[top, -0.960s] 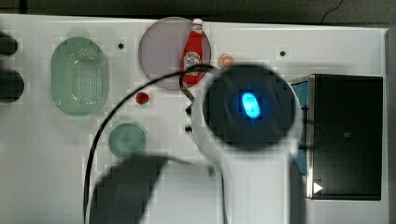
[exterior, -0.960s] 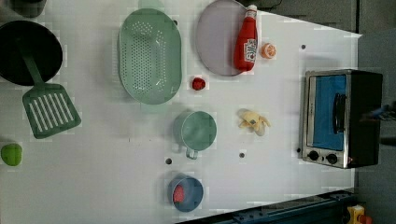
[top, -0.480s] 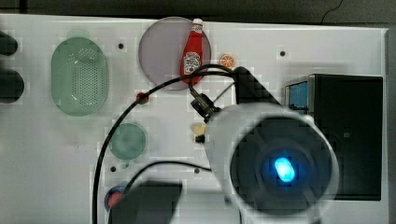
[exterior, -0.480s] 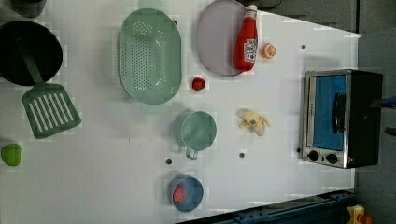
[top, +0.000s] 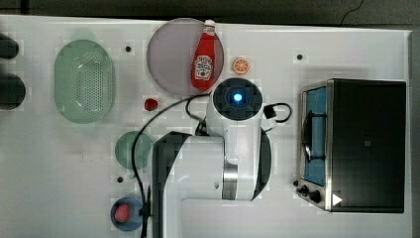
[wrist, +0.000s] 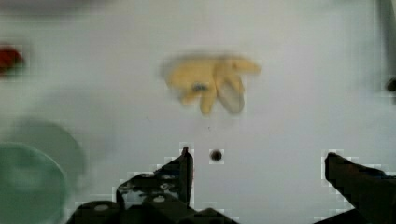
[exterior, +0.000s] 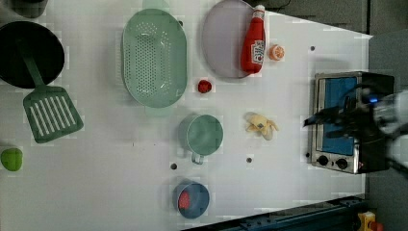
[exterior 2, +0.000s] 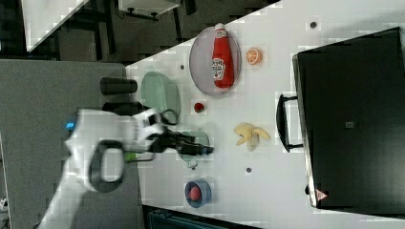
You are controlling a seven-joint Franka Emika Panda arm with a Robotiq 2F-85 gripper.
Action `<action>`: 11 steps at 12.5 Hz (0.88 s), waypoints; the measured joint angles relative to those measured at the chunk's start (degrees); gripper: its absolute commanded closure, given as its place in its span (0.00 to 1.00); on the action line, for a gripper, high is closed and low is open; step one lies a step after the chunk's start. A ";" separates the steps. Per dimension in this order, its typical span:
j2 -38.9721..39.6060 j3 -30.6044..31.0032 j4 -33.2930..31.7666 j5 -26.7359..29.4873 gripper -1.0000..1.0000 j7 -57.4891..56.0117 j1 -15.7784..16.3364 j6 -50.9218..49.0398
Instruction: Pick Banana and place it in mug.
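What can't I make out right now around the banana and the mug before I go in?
- Top view: the arm covers the banana, and the cable crosses the mug.
- Right view: the fingers overlap the mug.
- Wrist view: banana blurred; mug cut off at the edge.

In the top view the arm hides the banana and part of the mug; in the wrist view the banana is blurred and the mug is cut off

Banana – pale yellow, peeled-looking, flat beside upright green mug.
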 measured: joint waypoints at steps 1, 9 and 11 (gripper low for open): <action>1.55 0.22 -2.91 0.68 0.00 -3.93 -0.41 2.85; 12.81 -1.27 -9.40 0.18 0.00 -27.68 -0.37 29.04; 14.98 -1.89 -10.07 0.44 0.00 -32.02 -0.65 33.60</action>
